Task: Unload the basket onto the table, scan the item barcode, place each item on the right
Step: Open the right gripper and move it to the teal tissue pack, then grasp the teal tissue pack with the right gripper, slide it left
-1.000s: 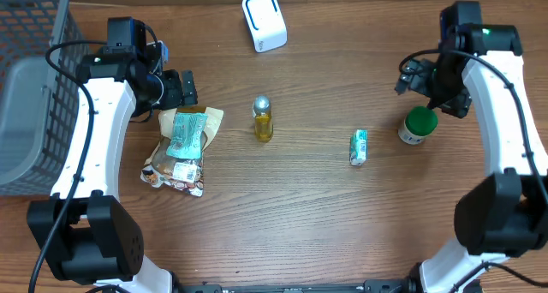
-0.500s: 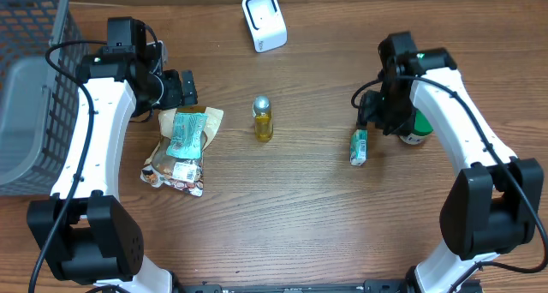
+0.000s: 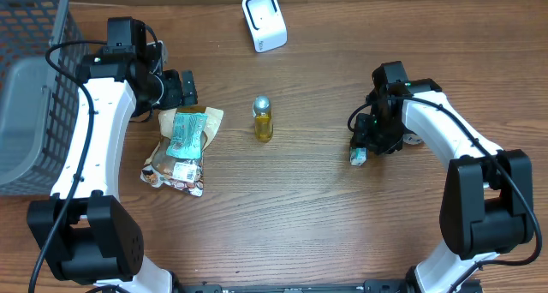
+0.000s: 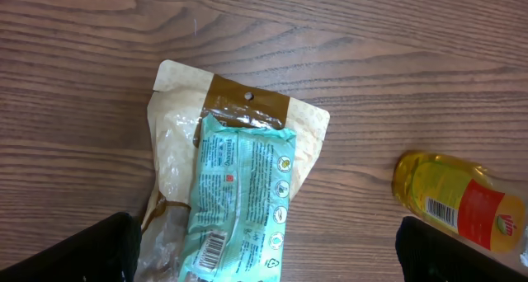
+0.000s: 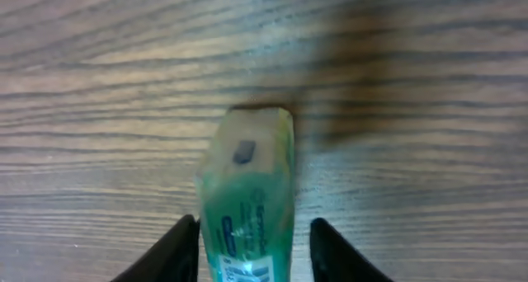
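- Right hand (image 5: 252,247) straddles the green carton (image 5: 247,179); the carton's long axis runs near-far, jaws across its width.
- Jaws half-shut, gap showing, not clamped.
- Left hand (image 3: 181,89) wide open, empty, well apart.

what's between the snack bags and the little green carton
Only a small yellow bottle with a silver cap; the overhead view shows it.

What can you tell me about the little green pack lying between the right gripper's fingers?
The green pack is small and narrow, glossy like film wrap, with dark print, a dark square mark near its far end and what looks like a barcode label at the near end. It lies flat on the wooden table. The right gripper straddles it: one finger close against its side, a thin gap at the other.
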Available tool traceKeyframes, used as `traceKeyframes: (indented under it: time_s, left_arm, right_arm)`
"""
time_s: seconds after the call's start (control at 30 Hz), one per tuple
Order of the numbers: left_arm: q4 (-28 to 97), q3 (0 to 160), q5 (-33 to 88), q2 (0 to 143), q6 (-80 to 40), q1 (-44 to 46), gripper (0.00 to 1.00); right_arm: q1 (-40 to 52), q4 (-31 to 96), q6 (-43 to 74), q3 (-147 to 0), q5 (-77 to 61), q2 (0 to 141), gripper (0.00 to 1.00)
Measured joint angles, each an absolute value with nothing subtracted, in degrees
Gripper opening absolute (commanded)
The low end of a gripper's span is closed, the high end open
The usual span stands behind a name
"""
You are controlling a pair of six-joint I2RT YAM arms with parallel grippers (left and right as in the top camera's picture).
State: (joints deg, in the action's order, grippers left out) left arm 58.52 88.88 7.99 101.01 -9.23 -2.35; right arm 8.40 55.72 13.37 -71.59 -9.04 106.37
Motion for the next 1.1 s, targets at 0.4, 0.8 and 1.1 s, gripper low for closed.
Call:
traceKeyframes:
  time_s: [0.4,0.8,1.1]
  left_arm:
    - [58.54,88.88,7.99,101.01,-9.23,-2.35,1.00]
    - [58.52,88.88,7.99,101.01,-9.23,-2.35,1.00]
    - [58.52,88.88,7.99,101.01,-9.23,-2.35,1.00]
  right_arm:
    - [9.74,52.51,13.85,-71.59,-9.54,106.37,0.25]
    - [21.65,42.57,19.49,-71.57,-10.17,106.37,0.50]
    - [21.78,42.89,19.73,-71.57,-10.02,106.37,0.49]
